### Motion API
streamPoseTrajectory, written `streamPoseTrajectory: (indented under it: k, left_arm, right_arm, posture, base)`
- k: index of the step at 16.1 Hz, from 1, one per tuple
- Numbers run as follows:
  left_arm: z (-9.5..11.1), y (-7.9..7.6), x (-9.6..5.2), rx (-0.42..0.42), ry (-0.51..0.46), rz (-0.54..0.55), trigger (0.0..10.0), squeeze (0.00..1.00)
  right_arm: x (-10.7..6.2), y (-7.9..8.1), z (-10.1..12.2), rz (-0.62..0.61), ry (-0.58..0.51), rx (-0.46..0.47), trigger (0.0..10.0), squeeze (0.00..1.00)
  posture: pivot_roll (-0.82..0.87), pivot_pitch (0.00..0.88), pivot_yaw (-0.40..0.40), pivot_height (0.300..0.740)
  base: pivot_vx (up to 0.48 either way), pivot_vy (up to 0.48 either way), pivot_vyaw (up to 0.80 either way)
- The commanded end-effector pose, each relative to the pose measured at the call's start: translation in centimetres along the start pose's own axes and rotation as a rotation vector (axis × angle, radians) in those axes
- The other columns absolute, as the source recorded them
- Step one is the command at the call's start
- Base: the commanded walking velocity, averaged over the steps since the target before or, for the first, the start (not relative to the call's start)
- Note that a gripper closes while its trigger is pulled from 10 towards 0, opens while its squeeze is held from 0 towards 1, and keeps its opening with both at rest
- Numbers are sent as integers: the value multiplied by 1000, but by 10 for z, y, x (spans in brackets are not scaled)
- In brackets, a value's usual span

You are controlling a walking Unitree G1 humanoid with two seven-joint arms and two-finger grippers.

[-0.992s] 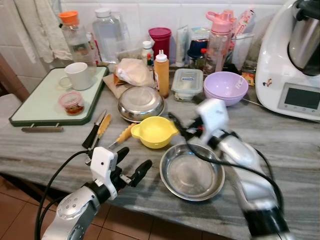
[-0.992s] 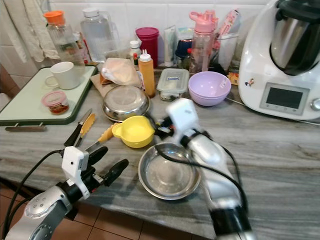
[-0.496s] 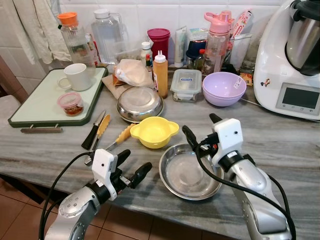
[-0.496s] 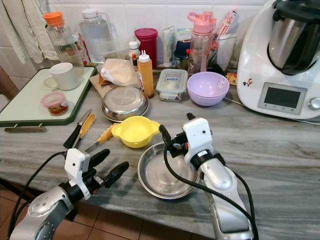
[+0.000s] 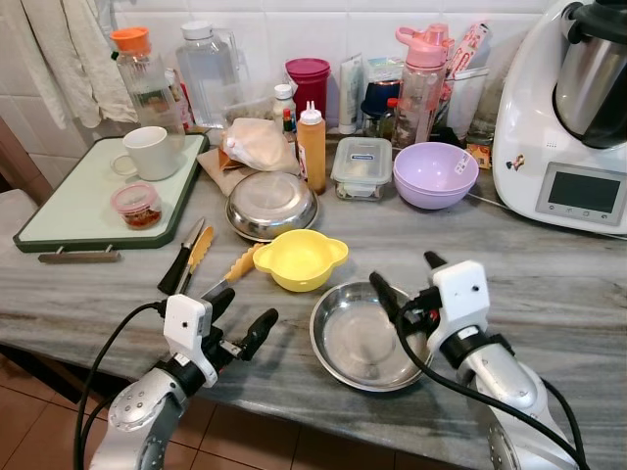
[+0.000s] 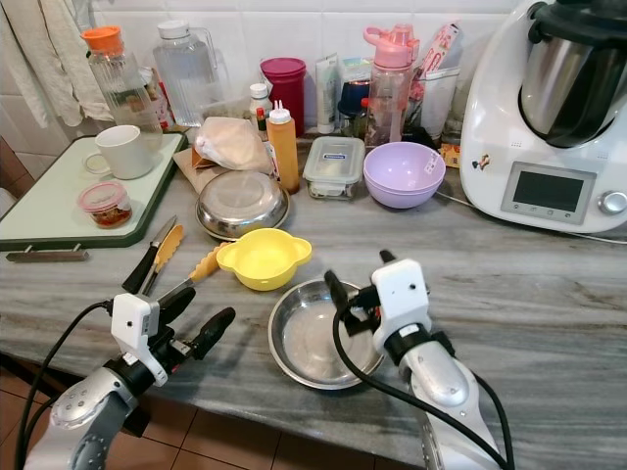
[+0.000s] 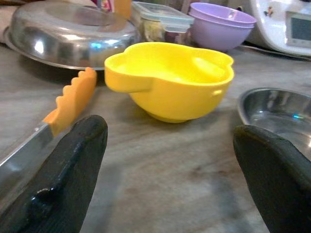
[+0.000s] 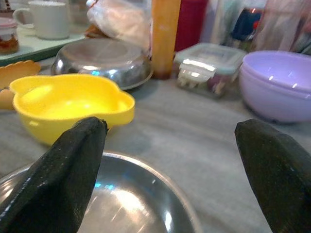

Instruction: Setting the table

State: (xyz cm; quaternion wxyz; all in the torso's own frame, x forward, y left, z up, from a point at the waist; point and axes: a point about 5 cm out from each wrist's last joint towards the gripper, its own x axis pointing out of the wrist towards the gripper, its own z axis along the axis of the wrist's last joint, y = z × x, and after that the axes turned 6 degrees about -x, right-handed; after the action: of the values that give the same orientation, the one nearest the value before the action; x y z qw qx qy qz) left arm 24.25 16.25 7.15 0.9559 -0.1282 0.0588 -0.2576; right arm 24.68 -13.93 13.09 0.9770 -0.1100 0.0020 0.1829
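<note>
A yellow two-handled bowl (image 5: 299,259) sits mid-counter, with an upright steel bowl (image 5: 362,338) just in front of it to the right. My right gripper (image 5: 406,274) hovers open over that steel bowl's right rim, holding nothing; its wrist view looks across the steel bowl (image 8: 131,199) to the yellow bowl (image 8: 68,104). My left gripper (image 5: 243,311) is open and empty low at the counter's front edge, facing the yellow bowl (image 7: 170,80). Orange-tipped tongs (image 5: 230,274) lie just beyond its fingers.
Behind stand an overturned steel bowl (image 5: 272,204), a purple bowl (image 5: 435,174), a lidded container (image 5: 363,162), a sauce bottle (image 5: 312,147) and several bottles. A green tray (image 5: 69,211) at the left holds a white mug (image 5: 154,152) and a small jar (image 5: 137,204). A white appliance (image 5: 568,127) is at the right.
My right gripper has drawn back from beside the yellow bowl to the steel bowl's right rim, still open and empty. My left gripper has drifted slightly left.
</note>
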Motion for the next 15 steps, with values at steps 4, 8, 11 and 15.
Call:
streamPoseTrajectory:
  k: [4, 8, 11, 15]
  left_arm:
    - [23, 0, 19, 70, -72, 30, 10000, 0]
    - [61, -12, 28, 96, -163, 32, 10000, 0]
    - [65, -18, 26, 95, -161, 7, 10000, 0]
    - [51, -21, 15, 92, -76, -21, 10000, 0]
  right_arm:
    - [8, 13, -2, 123, 67, 58, 10000, 1000]
    - [10, 7, -9, 101, 160, 53, 10000, 976]
    - [7, 5, -14, 93, 208, 37, 10000, 973]
    - [5, 8, -17, 116, 246, 55, 10000, 973]
  posture:
    - [-67, 0, 50, 740]
    - [-59, 0, 40, 740]
    - [-60, 0, 43, 740]
    - [-60, 0, 45, 740]
  base:
    - [0, 0, 0]
    - [0, 0, 0]
    - [0, 0, 0]
    - [0, 0, 0]
